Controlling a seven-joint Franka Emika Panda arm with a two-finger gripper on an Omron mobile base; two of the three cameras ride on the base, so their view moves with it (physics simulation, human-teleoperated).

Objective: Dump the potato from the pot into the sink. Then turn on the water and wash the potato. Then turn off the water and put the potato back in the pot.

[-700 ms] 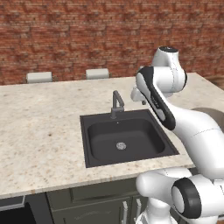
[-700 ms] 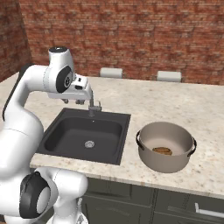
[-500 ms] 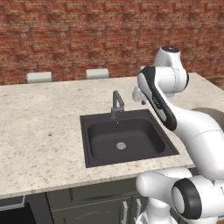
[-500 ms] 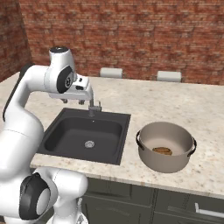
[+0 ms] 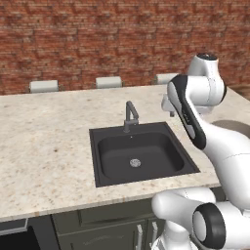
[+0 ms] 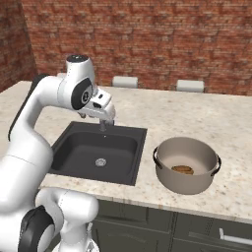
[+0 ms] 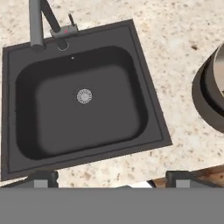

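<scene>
Potato (image 6: 182, 170) sits at the bottom of the pot (image 6: 186, 165), so none of the task's steps is done yet, as I judge it: dumping, washing, shutting off the water and returning it all remain.

Going left to right from behind the robot's right side: the white arm rises at 9 o'clock, its hand held high over the front part of the sink (image 6: 95, 150), well short of the faucet (image 6: 103, 125). The basin is dry, with only the silver drain (image 6: 100, 162) at its middle. Just beside the sink, toward 3 o'clock on the speckled surface (image 6: 162, 114), stands the pot, upright, its dark handles at the sides.

The fingers (image 7: 112, 177) are spread wide and grasp nothing; looking down along them, the sink lies below and the pot's rim at 3 o'clock.

3 pale blocks line the brick wall (image 6: 147, 39) at 12 o'clock. Nothing stands between the hand and the pot; the faucet, at the back of the sink, looks like the only thing to steer around.
</scene>
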